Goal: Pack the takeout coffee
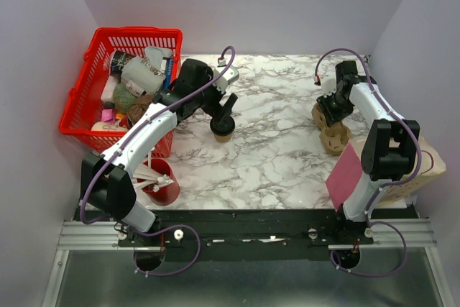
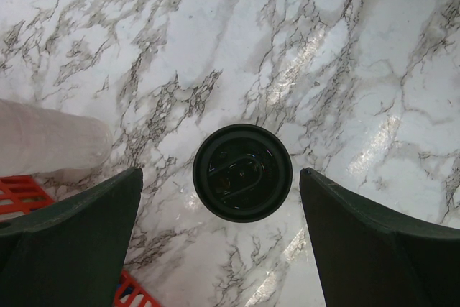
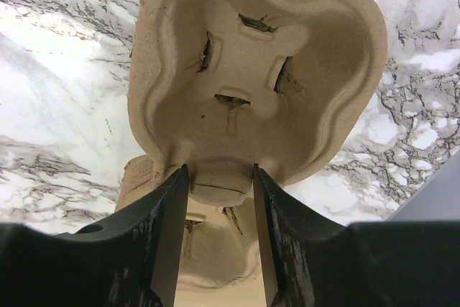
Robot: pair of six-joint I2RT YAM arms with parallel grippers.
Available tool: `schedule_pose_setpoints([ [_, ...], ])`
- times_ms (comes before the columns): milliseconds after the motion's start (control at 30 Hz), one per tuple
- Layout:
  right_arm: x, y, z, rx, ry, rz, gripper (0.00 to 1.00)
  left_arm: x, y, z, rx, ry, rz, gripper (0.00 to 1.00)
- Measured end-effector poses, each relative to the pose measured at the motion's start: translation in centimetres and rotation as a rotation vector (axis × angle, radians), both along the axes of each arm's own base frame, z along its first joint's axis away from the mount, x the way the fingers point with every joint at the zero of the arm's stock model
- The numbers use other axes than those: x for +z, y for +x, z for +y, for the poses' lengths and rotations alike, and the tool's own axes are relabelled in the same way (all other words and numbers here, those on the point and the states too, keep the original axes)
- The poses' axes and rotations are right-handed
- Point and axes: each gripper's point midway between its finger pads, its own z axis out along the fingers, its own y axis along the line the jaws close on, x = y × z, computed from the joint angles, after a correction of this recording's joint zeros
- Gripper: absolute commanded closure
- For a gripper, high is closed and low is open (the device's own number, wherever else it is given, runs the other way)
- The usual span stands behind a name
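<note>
Left claw [image 2: 221, 177] is hovering over the takeout coffee [image 2: 242, 172]
It is standing directly beneath, centred between the wide-open, empty fingers [image 2: 72, 235].

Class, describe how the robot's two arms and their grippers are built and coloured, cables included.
Both the left arm and right arm have white links joined by chunky black joint housings. A thin purple cable loops along each. The left fingers and right fingers are dark, flat, tapering blades, the right pair scuffed.
</note>
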Motion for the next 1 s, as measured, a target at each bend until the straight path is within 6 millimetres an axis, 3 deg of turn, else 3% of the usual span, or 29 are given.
schedule_pose_setpoints([
  [200,0.0,0.0,-0.1,-0.003,0.004,0.001,0.5,-0.2,0.0,0.0,0.001,0.001,0.006,0.03],
  [700,0.1,-0.3,-0.1,-0.006,0.025,0.01,0.64,-0.2,0.0,-0.1,0.004,-0.002,0.009,0.03],
  [1000,2.9,-0.1,0.0,-0.004,0.034,-0.005,0.69,-0.1,0.0,-0.2,0.005,-0.014,0.014,0.03],
])
